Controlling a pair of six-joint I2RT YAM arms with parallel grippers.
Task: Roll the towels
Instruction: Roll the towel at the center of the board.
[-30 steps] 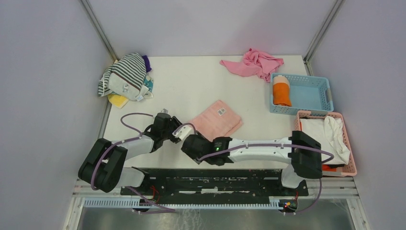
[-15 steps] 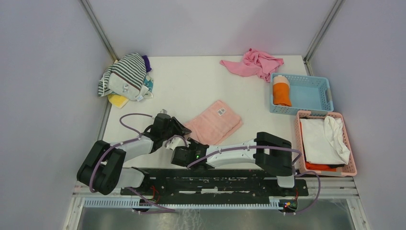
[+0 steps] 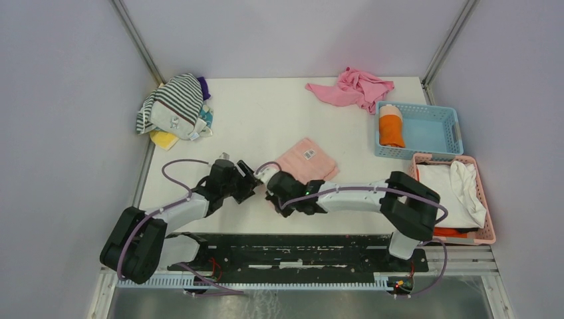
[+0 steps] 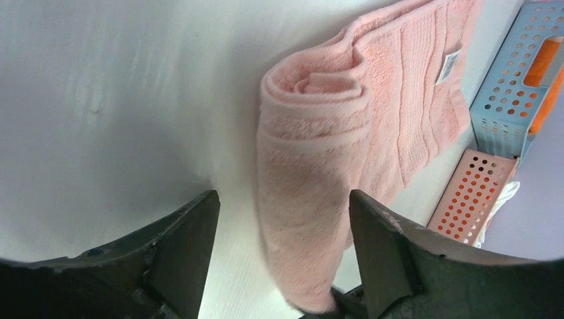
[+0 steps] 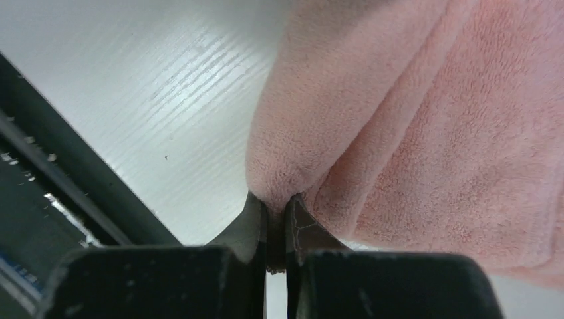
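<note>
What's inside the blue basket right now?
One rolled orange towel with a peach end lies against the left wall of the blue basket, as the top view shows it. The rest of its floor shows light blue. Anything beneath the roll is covered.

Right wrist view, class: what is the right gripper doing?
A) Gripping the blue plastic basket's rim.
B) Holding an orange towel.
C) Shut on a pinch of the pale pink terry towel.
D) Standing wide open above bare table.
C: the right gripper has its dark jaws nearly together, with a fold of the pale pink terry towel squeezed between them.
</note>
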